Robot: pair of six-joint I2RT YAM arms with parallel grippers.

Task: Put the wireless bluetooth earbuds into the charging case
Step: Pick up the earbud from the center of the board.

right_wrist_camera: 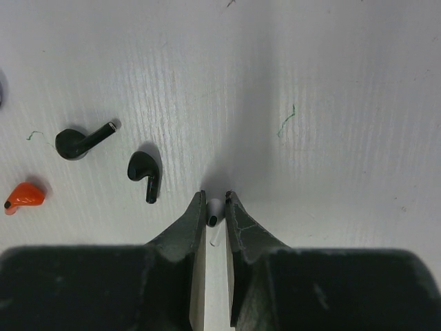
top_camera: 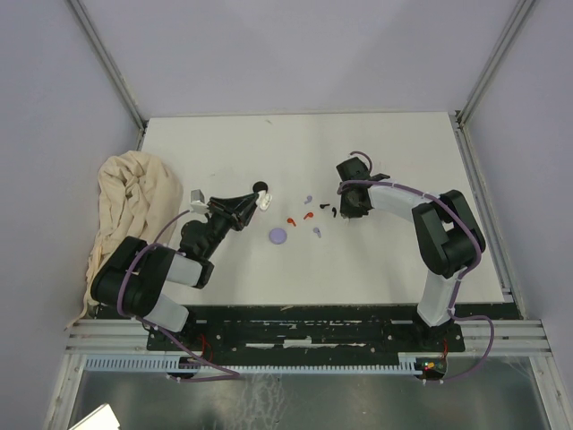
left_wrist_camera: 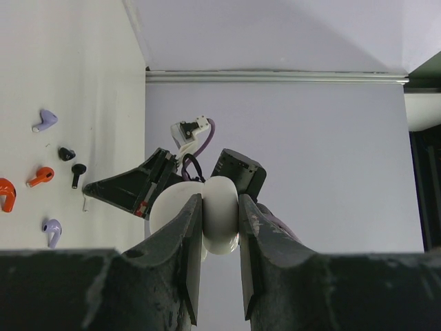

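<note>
Now the white earbud (right_wrist_camera: 214, 207) sits on the worktop (right_wrist_camera: 331, 103), pinched by the right tool (right_wrist_camera: 215, 197), a black earbud (right_wrist_camera: 143, 171) at its ten o'clock. The left tool (left_wrist_camera: 219, 207) clenches the white charging case (left_wrist_camera: 220, 187). Pickup step, likely; next comes lifting and aligning the stem with the case.

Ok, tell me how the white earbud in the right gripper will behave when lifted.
Likely very light: the white earbud looks tiny between the right gripper tips. Its smooth, rounded plastic may slip or twist, since only the very fingertips pinch it.
</note>
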